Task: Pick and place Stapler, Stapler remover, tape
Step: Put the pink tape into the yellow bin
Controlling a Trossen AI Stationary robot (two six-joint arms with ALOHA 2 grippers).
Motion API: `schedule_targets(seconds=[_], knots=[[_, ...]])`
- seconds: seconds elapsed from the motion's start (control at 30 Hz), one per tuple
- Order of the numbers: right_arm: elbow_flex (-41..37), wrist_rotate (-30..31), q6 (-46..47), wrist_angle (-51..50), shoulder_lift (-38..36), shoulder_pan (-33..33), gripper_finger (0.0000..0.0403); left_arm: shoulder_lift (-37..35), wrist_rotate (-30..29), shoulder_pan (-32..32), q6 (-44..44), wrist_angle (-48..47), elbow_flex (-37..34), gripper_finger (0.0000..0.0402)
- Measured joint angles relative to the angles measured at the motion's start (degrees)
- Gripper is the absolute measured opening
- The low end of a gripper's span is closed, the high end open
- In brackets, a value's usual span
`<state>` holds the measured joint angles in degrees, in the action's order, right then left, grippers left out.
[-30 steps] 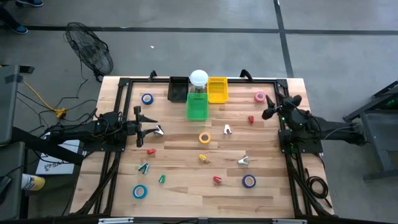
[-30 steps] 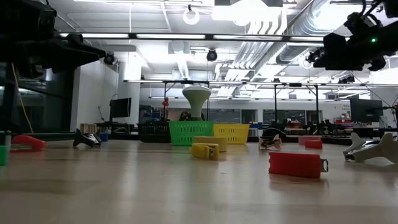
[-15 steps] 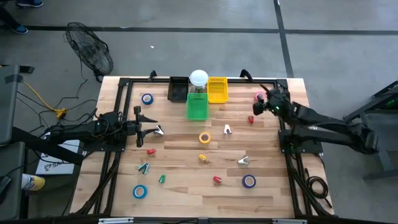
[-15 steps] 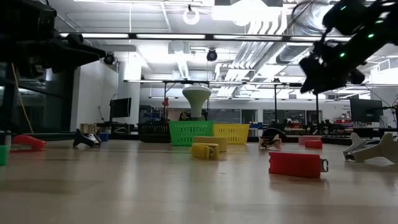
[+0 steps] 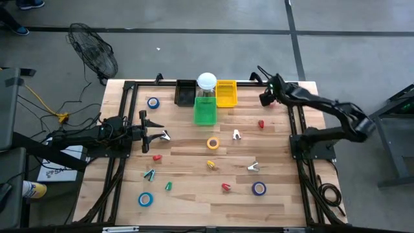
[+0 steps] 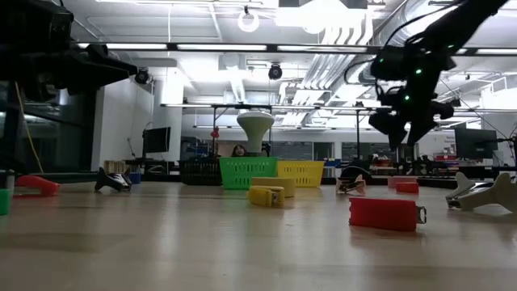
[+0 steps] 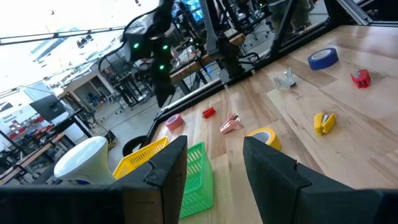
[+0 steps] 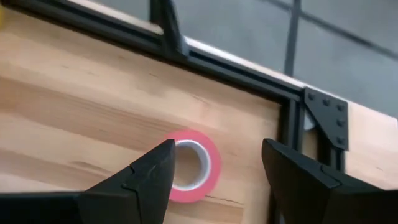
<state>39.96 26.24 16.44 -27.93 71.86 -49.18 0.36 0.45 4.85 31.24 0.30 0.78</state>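
Observation:
A pink tape roll [image 8: 190, 167] lies flat on the table by the far right corner. My right gripper [image 8: 217, 149] hangs open above it, tipped downward, one finger on each side and clear of it; in the high view the gripper [image 5: 266, 98] covers most of the roll. More tape rolls lie about: blue [image 5: 152, 102], yellow [image 5: 213, 143], blue [image 5: 145, 199] and purple [image 5: 259, 188]. Small staplers, such as a red one [image 5: 261, 123] and a yellow one [image 5: 211, 164], and staple removers [image 5: 237, 134] [image 5: 253, 167] are scattered. My left gripper [image 7: 214, 155] waits open at the table's left.
Black [image 5: 185, 92], green [image 5: 205, 111] and yellow [image 5: 226, 93] baskets stand at the far middle with a white round-topped jar [image 5: 206, 81]. A dark frame rail [image 8: 236, 65] runs along the table's far edge, just beyond the pink roll.
My right gripper has swung from the table's right side toward the far right corner, reaching out and tipping from level to slanting downward, until it hangs over the pink tape roll. Its fingers have stayed apart. Nothing on the table has moved.

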Motion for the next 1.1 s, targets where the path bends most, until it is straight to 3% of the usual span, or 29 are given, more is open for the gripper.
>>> schedule_targets(seconds=[0.23,0.47,1.1], knots=[[6.0,-3.4,0.5,-4.9,8.8,-1.8,0.0232,0.0,0.0,0.0,0.0,0.0,0.0,0.0154],[6.5,-11.5,-2.0,-4.9,13.1,-1.8,0.0232,0.0,0.0,0.0,0.0,0.0,0.0,0.0154],[6.4,-12.8,-3.4,-0.5,19.3,-2.0,0.0232,0.0,0.0,0.0,0.0,0.0,0.0,0.0154]])
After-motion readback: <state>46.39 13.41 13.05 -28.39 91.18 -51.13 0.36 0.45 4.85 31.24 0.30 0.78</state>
